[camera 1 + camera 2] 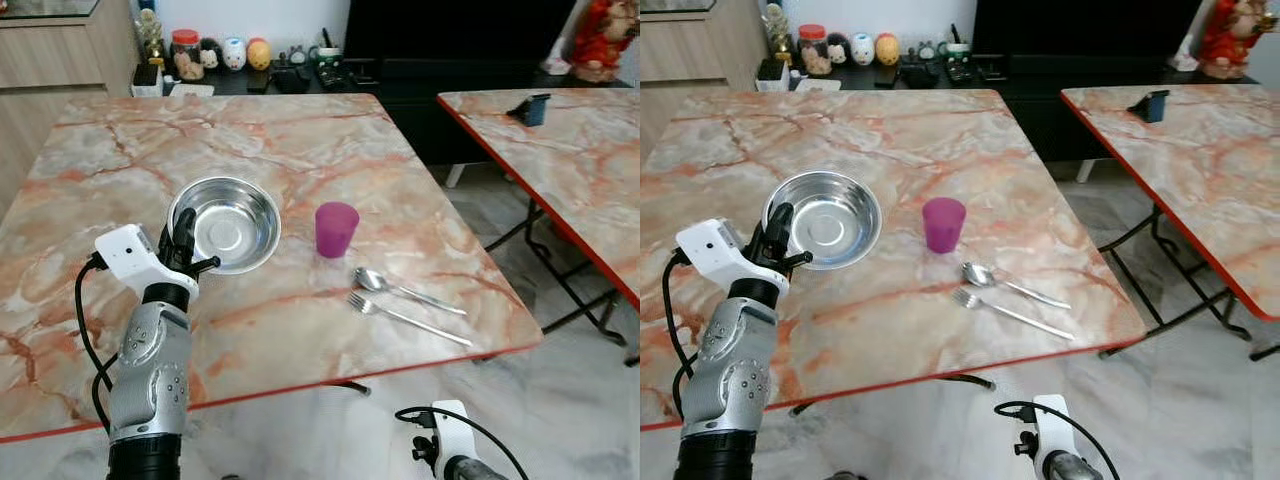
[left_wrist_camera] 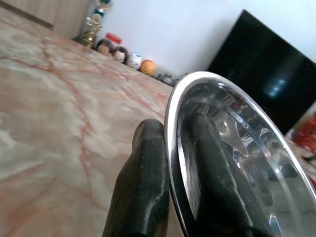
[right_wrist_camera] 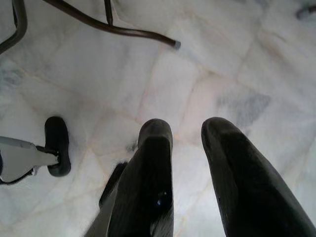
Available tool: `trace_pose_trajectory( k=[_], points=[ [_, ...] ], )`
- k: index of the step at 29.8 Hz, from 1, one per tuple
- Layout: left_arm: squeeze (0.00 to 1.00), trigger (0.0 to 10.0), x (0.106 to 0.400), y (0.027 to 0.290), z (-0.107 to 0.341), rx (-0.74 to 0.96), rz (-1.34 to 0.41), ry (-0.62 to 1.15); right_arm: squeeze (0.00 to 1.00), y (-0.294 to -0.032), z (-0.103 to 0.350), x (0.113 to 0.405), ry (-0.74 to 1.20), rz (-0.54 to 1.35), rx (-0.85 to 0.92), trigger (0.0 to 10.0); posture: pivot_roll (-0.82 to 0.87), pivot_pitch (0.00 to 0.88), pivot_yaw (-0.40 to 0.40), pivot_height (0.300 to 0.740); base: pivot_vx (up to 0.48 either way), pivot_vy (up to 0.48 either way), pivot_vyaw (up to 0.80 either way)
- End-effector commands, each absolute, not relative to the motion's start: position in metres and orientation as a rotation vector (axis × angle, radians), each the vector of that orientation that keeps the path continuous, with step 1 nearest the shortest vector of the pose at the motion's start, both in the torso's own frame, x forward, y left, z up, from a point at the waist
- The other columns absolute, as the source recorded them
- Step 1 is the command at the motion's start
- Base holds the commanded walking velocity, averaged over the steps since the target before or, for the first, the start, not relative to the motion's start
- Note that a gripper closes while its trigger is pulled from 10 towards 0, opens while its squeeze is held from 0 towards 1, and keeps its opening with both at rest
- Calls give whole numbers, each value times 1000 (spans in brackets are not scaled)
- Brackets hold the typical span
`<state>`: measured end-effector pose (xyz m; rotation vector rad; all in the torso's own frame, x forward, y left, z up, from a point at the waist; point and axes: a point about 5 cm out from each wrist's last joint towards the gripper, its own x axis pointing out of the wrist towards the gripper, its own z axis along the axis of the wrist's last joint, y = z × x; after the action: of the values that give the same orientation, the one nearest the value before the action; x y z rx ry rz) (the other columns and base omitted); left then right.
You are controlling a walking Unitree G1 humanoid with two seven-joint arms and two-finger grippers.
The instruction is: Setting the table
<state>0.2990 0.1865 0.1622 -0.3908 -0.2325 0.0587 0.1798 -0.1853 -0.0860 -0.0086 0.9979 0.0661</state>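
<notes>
Left pincer (image 1: 184, 232) clamping steel bowl (image 1: 235, 222) rim

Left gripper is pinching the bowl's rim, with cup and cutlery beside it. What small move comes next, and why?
Probably a short move of the robot's body, with the steel bowl kept held up off the table. The left gripper is shut on the near-left rim, one finger inside and one outside, as the left wrist view shows. The purple cup, spoon and fork lie apart to its right. The right arm hangs idle.

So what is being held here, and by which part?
The left pincer pinches the steel bowl by its near rim; the right pincer holds nothing.
</notes>
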Motion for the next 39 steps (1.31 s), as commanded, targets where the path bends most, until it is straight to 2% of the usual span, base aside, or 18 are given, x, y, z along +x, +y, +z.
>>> trace_pose_trajectory(
  k=[1,28,39],
  points=[
    [0,10000,298,182,166,-382,46,-242,0,-190,-83,185,985,67,-27,10000,111,0,-75,740,-251,0,0],
    [0,10000,300,181,166,-312,52,-229,0,-190,-82,187,978,68,-26,10000,111,0,-78,740,-18,0,0],
    [0,10000,301,177,166,-312,40,-227,0,-190,-82,187,975,63,-23,10000,106,0,-74,740,0,-307,222]
  ],
)
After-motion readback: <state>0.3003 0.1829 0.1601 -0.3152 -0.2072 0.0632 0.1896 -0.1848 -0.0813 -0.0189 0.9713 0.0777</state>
